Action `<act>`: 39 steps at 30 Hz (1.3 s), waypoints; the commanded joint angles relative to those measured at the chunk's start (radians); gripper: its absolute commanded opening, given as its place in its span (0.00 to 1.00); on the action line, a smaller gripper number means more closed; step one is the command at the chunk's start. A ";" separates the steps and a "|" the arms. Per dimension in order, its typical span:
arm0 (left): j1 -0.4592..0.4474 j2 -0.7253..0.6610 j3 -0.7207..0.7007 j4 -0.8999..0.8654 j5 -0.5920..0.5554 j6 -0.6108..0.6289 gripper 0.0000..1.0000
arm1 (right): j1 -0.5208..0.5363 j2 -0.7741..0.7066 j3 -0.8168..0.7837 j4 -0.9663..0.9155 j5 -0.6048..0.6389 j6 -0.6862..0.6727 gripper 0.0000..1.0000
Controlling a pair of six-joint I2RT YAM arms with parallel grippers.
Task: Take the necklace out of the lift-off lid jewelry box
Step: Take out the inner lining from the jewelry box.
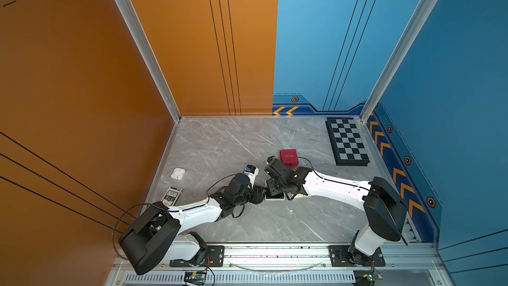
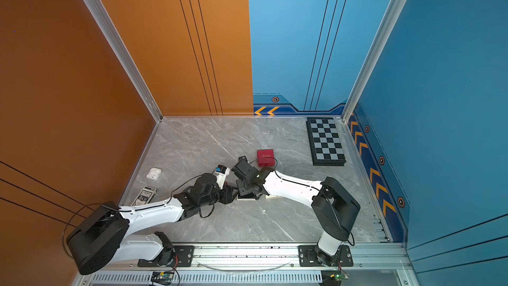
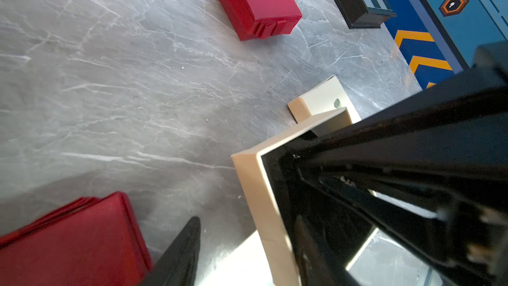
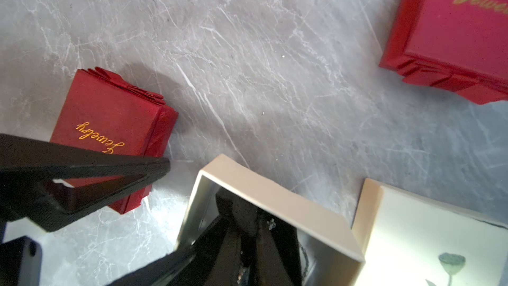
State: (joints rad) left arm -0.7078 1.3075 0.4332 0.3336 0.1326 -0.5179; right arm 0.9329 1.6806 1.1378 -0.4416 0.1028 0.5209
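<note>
Open cream box point(image 4: 275, 196) with necklace point(image 4: 270, 224) inside, right gripper point(image 4: 236, 210) pinched shut on its chain, lid point(image 4: 412, 229) lying just beside, left gripper point(image 1: 260, 194) alongside, spread unclear, red box point(image 4: 110, 122) near

grey marble table point(image 1: 220, 147) holds: chessboard point(image 1: 347, 141); red jewelry box point(image 1: 289, 157); second red box point(image 4: 110, 116); open cream box point(image 4: 275, 196), lid point(image 4: 412, 229) just beside; earbud case point(image 1: 178, 173); card deck point(image 1: 171, 196)

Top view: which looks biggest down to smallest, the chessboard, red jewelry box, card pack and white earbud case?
1. chessboard, clearly largest.
2. red jewelry box and card pack: look about alike, so not ranked.
3. white earbud case, smallest.
</note>
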 commanded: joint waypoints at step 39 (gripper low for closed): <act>0.042 -0.325 0.024 -0.178 0.238 -0.034 0.63 | 0.025 -0.185 -0.016 0.107 0.019 -0.027 0.11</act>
State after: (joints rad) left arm -0.6704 0.9695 0.4393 0.1165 0.3199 -0.5301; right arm 0.9493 1.5295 1.0962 -0.3382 0.0875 0.5125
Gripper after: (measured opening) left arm 0.628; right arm 0.116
